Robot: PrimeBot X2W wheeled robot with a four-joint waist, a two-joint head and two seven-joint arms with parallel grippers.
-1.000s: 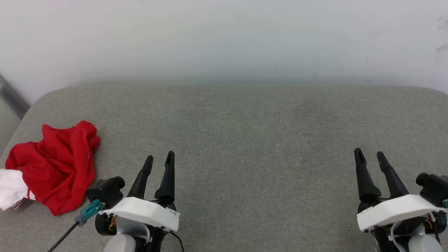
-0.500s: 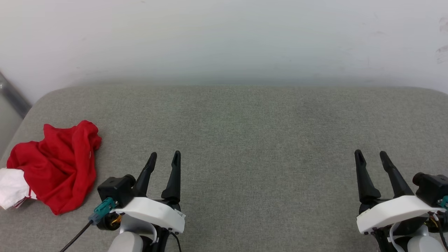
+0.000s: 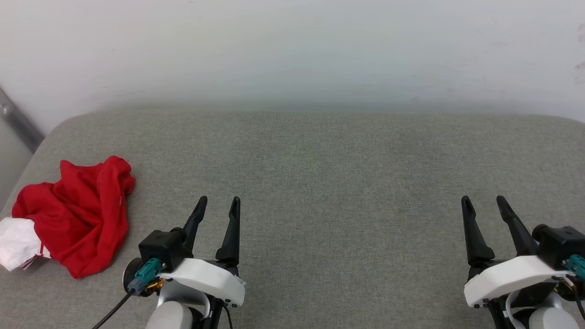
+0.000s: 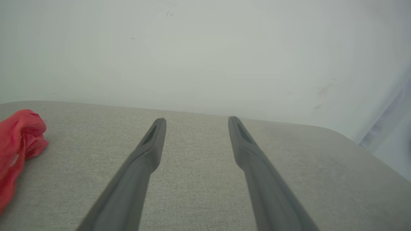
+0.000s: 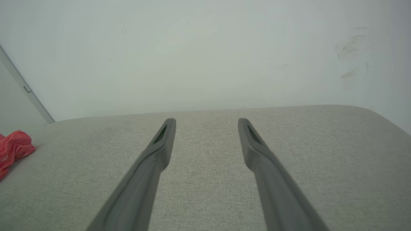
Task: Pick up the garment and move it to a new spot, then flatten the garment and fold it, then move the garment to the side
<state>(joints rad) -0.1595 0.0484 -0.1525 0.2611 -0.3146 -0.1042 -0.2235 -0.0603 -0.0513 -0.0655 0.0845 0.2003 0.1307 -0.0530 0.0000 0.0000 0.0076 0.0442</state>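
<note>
Garment sits bunched at the cushion's left edge near left end effector, right end effector well apart, both wide.

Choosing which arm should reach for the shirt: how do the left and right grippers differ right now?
The left gripper sits close beside the garment; the right gripper is far across the grey cushion. The left gripper's camera is mounted on its left side, the right gripper's on its right. Both are open, empty, fingers pointing toward the wall.
</note>
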